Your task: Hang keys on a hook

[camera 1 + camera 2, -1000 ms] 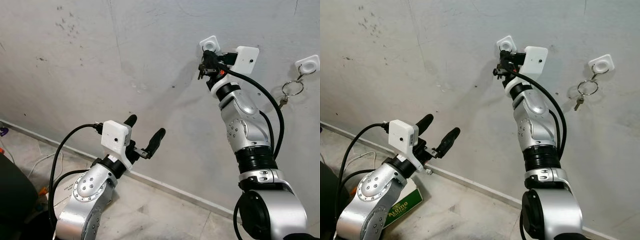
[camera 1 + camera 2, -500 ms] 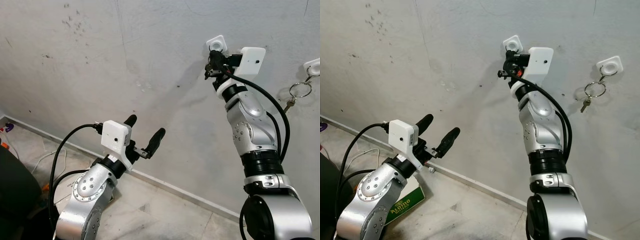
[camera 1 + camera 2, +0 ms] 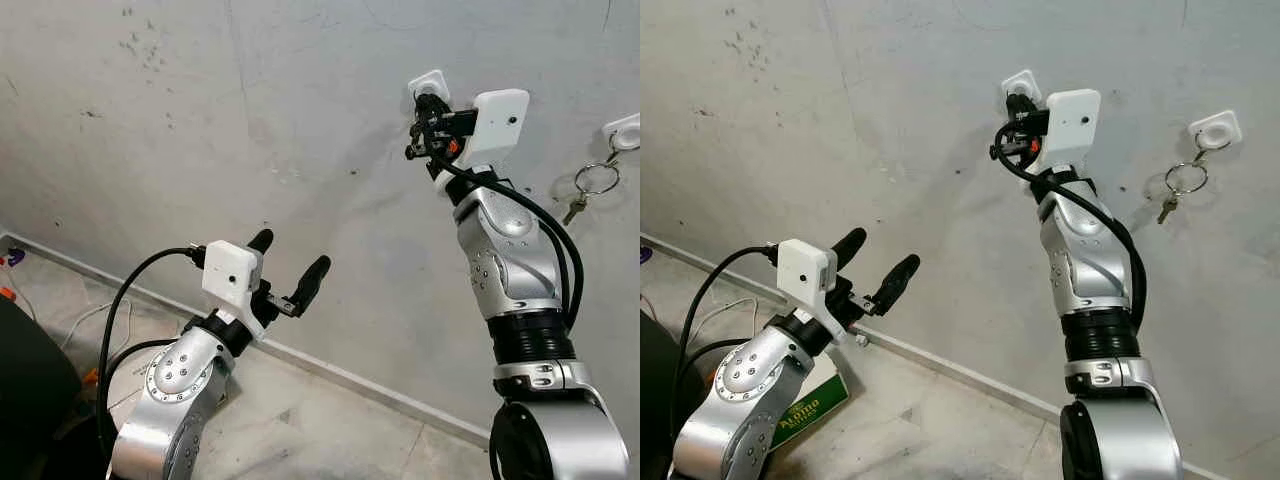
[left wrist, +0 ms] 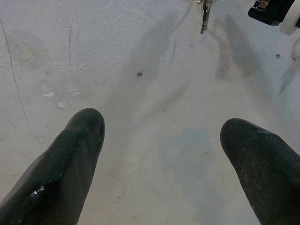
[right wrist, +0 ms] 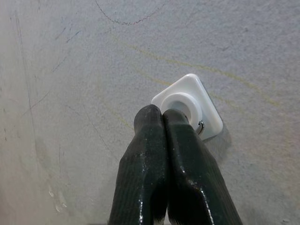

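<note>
Grey plaster wall (image 3: 200,120) up close; my right gripper (image 5: 164,115), fingers pinched together on the key ring (image 5: 201,126), sits right at the white hook (image 5: 187,101), keys (image 4: 205,16) dangling below. Left gripper (image 4: 161,140) spread wide, well below.

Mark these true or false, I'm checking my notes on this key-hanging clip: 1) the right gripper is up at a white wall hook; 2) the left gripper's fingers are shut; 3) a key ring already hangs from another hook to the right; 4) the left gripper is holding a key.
1) True. The right gripper has its fingertips against the white wall hook, and a bit of metal ring peeks out beside them.
2) False. The left gripper has its fingers spread wide apart.
3) True. A key ring with a key hangs from the second hook further right on the wall.
4) False. Nothing sits between the left gripper's fingers; it hovers low, away from the hooks.
</note>
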`<state>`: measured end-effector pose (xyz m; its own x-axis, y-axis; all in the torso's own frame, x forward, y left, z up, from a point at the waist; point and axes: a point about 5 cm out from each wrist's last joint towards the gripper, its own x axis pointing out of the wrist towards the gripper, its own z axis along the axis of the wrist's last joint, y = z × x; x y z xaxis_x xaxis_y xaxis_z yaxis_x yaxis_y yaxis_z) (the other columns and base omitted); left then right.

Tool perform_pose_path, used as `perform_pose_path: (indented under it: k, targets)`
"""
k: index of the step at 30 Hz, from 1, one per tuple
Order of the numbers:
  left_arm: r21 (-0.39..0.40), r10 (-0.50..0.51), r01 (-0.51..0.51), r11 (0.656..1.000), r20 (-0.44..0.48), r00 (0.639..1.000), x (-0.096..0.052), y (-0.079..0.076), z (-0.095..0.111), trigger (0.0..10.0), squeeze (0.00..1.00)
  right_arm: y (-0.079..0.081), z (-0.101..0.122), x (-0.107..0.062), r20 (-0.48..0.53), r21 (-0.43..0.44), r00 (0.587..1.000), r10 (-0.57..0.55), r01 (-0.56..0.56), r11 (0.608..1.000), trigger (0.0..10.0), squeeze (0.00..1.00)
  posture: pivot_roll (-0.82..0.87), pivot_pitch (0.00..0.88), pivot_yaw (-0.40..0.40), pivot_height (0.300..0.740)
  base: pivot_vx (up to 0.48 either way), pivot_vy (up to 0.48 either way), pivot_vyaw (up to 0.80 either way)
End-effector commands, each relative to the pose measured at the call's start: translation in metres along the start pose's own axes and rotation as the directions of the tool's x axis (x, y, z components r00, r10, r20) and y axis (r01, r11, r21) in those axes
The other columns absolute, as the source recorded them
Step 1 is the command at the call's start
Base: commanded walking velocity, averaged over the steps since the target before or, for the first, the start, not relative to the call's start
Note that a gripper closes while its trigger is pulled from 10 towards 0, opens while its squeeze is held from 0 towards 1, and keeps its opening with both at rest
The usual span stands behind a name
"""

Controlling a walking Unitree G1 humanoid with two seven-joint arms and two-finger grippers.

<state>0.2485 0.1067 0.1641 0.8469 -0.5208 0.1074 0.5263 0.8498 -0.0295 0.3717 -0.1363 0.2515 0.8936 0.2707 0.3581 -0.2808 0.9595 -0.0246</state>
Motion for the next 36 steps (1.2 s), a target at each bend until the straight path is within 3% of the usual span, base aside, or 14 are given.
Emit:
perform_pose_path:
  k: [1,14,27,36]
  targets:
    - [0.008,0.008,-0.008,1.0,-0.008,1.0,0.001,0.002,-0.001,10.0,0.0,0.0,0.001,-0.003,0.0,-0.001,1.0,-0.006,0.006,1.0,10.0,0.0,0.11,0.03,0.021,0.74,0.0,0.0,0.0]
    - [0.007,0.011,-0.011,1.0,-0.008,1.0,0.002,0.002,-0.001,10.0,0.0,0.004,-0.012,-0.003,-0.048,0.061,0.998,-0.027,0.029,0.998,10.0,0.0,0.11,0.029,0.019,0.74,0.0,0.0,0.0]
    - [0.004,0.012,-0.012,1.0,-0.009,1.0,0.001,0.001,-0.001,10.0,0.0,-0.006,-0.014,-0.002,-0.063,0.115,0.992,-0.11,0.117,0.986,10.0,0.0,0.11,0.029,0.019,0.74,0.0,0.0,0.0]
    - [0.005,0.012,-0.012,1.0,-0.007,1.0,0.002,0.002,-0.001,10.0,0.0,0.005,-0.002,0.0,-0.029,0.163,0.999,0.02,-0.015,0.987,10.0,0.0,0.11,0.035,0.02,0.74,0.0,0.0,0.0]
